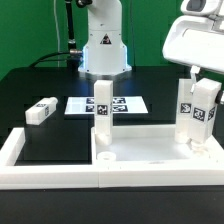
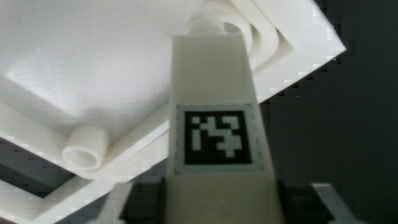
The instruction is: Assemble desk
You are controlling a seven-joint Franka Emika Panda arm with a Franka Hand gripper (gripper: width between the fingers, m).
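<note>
**Desk, white kit, parts loose.**

- Tabletop [image 1: 150, 168]: one. Lies flat on the table [image 1: 60, 135] at the lower right of the exterior frame, long axis left to right, raised edges upward.
- Legs: three.
  - Held leg [image 1: 197, 112]: right of frame, long axis vertical, tag facing the camera. Its lower end is over the tabletop's right end; whether it touches cannot be told.
  - Standing leg [image 1: 102, 110]: centre of frame, upright, at the tabletop's left end.
  - Lying leg [image 1: 40, 110]: left of frame, flat on the table, long axis lower left to upper right, well apart from the others.
- End effector [image 1: 200, 80]: one, clamped on the held leg's upper end.
- Marker board [image 1: 125, 104]: one, flat, behind the standing leg.
</note>
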